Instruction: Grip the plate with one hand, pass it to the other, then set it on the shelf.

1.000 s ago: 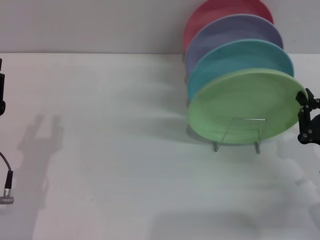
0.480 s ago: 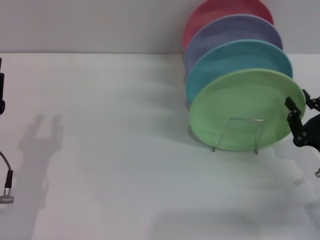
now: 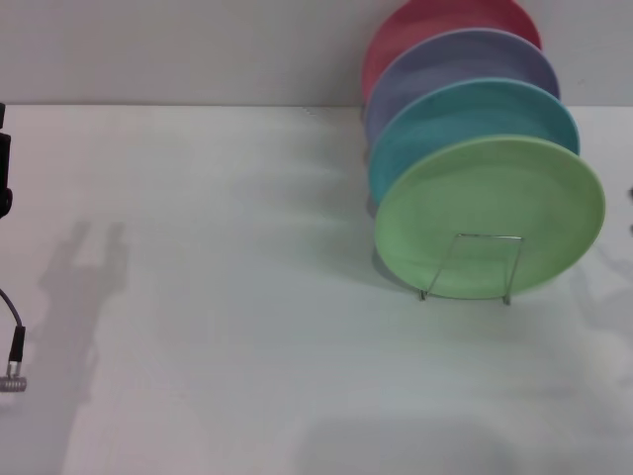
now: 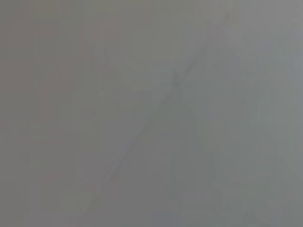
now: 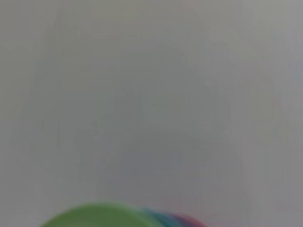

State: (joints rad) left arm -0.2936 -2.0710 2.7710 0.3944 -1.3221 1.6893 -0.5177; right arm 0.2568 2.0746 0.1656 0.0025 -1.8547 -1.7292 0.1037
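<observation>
The light green plate [image 3: 490, 203] stands on edge in the front slot of the thin wire shelf [image 3: 471, 267], at the right of the table, with nothing touching it. Its rim [image 5: 94, 215] also shows at the edge of the right wrist view. Only small dark bits of the right gripper can be made out, at the far right edge of the head view. Only a black sliver of the left arm [image 3: 4, 178] shows at the far left edge of the head view, far from the plate, and the left wrist view holds only a plain grey surface.
Behind the green plate, a light blue plate [image 3: 465, 114], a lavender plate [image 3: 455, 64] and a red plate [image 3: 435, 22] stand in the same rack. A cable with a metal plug [image 3: 14, 374] hangs at the left edge. The white table [image 3: 218, 297] spreads out in front and to the left.
The right gripper, open beside the green plate's right rim, has drawn off to the right and almost out of the head view. The plate stays in the rack.
</observation>
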